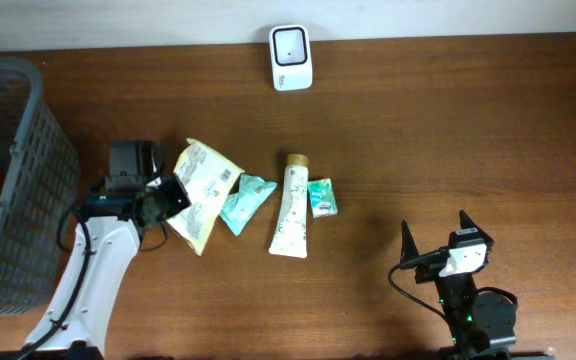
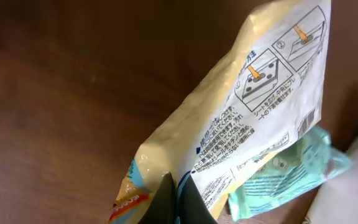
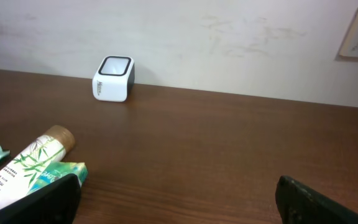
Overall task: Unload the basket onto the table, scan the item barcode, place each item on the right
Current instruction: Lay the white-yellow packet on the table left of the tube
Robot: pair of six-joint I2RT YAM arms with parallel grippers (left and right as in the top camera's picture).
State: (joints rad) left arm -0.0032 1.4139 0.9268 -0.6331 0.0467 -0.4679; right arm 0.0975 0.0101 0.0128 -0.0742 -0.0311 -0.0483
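Yellow, crinkly film is what you are dealing with. The pouch, left of centre on the table and the biggest of the loose items, looks light and floppy, so expect it to sag and twist from a single pinch. Your left gripper is closed tight on one edge of it. A sealed edge like that seems the sensible hold, since the glossy faces would likely slip. The pouch's back carries dense Japanese print, two numbered diagrams and a barcode near the far side. Next in size, the tube shows green bamboo leaves; its lettering is too small to read. The teal packet lies just beside the pouch. The white scanner sits at the back edge, well apart. Your right gripper stands wide open, holding nothing.
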